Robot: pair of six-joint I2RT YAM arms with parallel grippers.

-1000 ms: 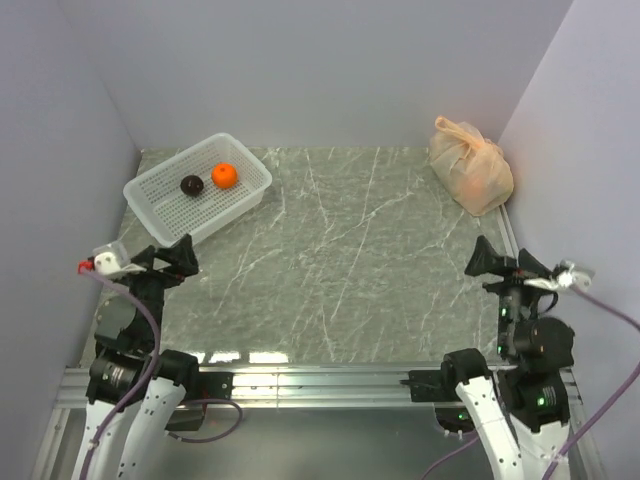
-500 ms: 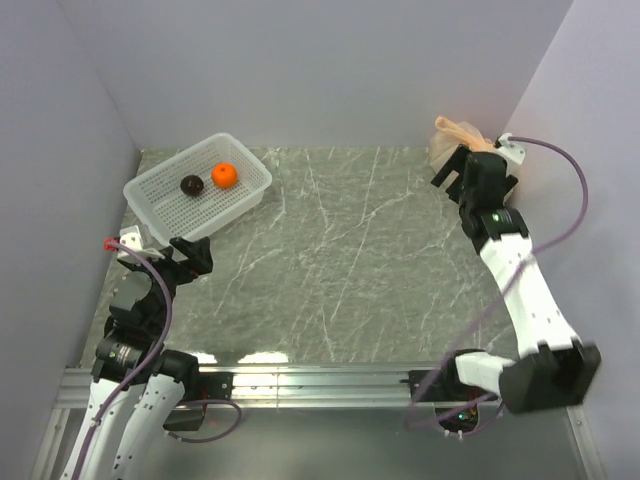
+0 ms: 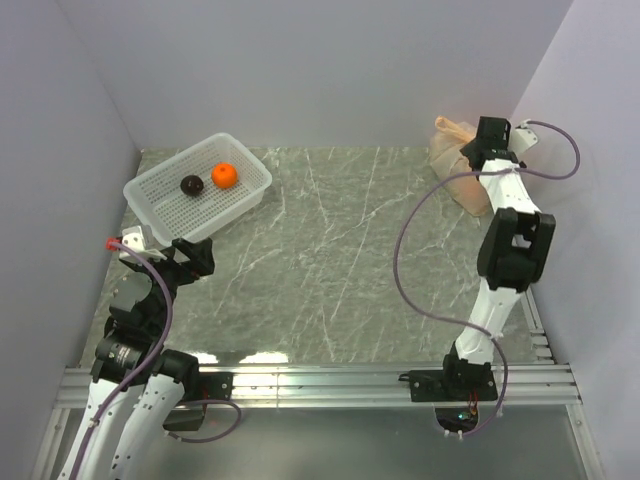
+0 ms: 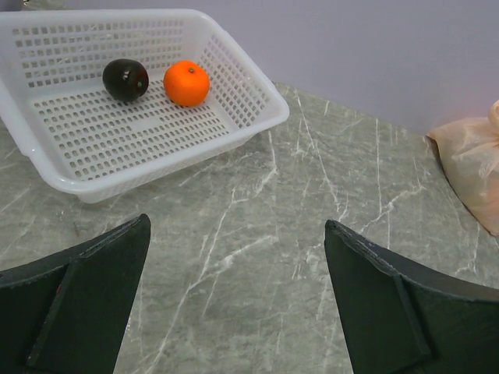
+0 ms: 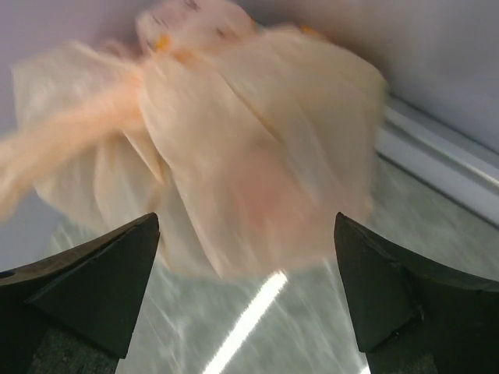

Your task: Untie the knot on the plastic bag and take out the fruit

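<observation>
The plastic bag (image 5: 234, 156) sits tied shut in the far right corner of the table (image 3: 340, 250). Its knot (image 3: 447, 126) pokes up beside the right arm, and what it contains cannot be made out through the blurred plastic. The right pincer (image 5: 245, 234) hangs spread wide just in front of the bag, holding nothing. The left pincer (image 4: 238, 226) is equally wide and empty, facing the white basket (image 4: 117, 132), which holds an orange tangerine (image 4: 186, 82) and a dark brown fruit (image 4: 125, 79) side by side.

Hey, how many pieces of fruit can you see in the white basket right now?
2. A dark brown fruit and a tangerine lie side by side toward the basket's far end. More may be hidden inside the bag.
</observation>
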